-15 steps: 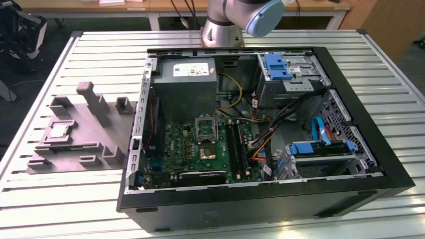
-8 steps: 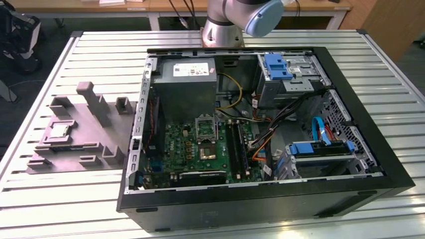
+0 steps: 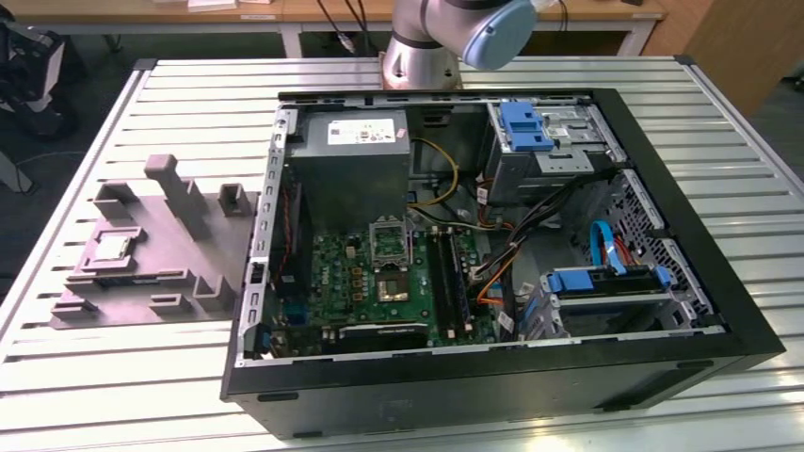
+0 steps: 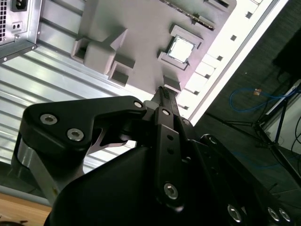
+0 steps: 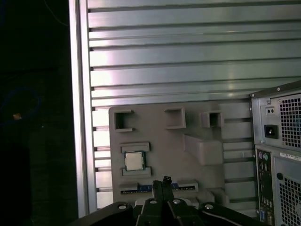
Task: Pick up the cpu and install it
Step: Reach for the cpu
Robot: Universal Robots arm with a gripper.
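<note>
Stands with the arm's base (image 3: 421, 56) at the far edge of the slatted table (image 3: 188, 85), behind the open computer case (image 3: 503, 386). Bends at a blue-capped joint (image 3: 496, 33) and leaves the exterior view there. Carries the gripper (image 5: 165, 181) well above the table, pointed down toward the grey tray (image 5: 162, 150). Hangs over the tray's edge, apart from every block and pocket on it.

In both wrist views, black fingers (image 4: 167, 106) pressed flat one against the other, tips together. Clenched, with nothing grasped between them.

As for the cpu (image 5: 134, 161): flat in a square nest of the grey tray, silvery top upward, dark rim around it, between two low grey bars. Apart from the gripper, not touched by it. In the second wrist view also in that nest (image 4: 181, 48), bright under the light. In the exterior view (image 3: 111, 247) on the half of the tray away from the case, at the exterior view's left.

Just beside the tray, the case, lying open on its side. Inside it, on the green board (image 3: 364, 282), a square metal-framed socket (image 3: 390, 234), well apart from the cpu.
</note>
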